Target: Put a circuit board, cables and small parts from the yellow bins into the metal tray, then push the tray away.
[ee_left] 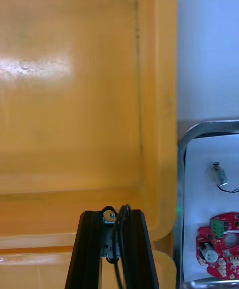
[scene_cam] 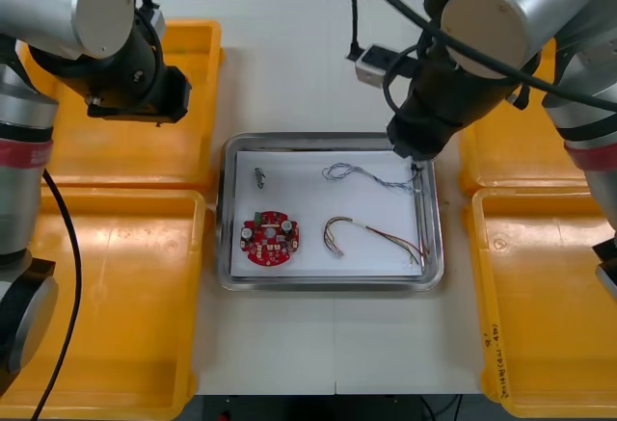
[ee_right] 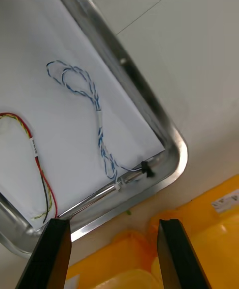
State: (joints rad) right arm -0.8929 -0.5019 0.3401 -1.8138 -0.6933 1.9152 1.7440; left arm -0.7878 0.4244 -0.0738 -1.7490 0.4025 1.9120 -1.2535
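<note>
Here the left fingers (ee_left: 92, 239) pinch a small silver metal part with thin black wires (ee_left: 119, 229) above a yellow plastic bin (ee_left: 74, 94). The right fingers (ee_right: 55, 249) stand apart at a corner of the shiny metal tray (scene_cam: 331, 140) on the pale desk (scene_cam: 289, 65), a round red circuit board (scene_cam: 271, 238) inside.

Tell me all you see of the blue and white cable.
The twisted blue and white cable lies loose on the white lining of the metal tray, near its far right corner. One end curls in a loop, a white sleeve sits midway, the other end reaches the rim. The open right tool is clear of it.
</note>
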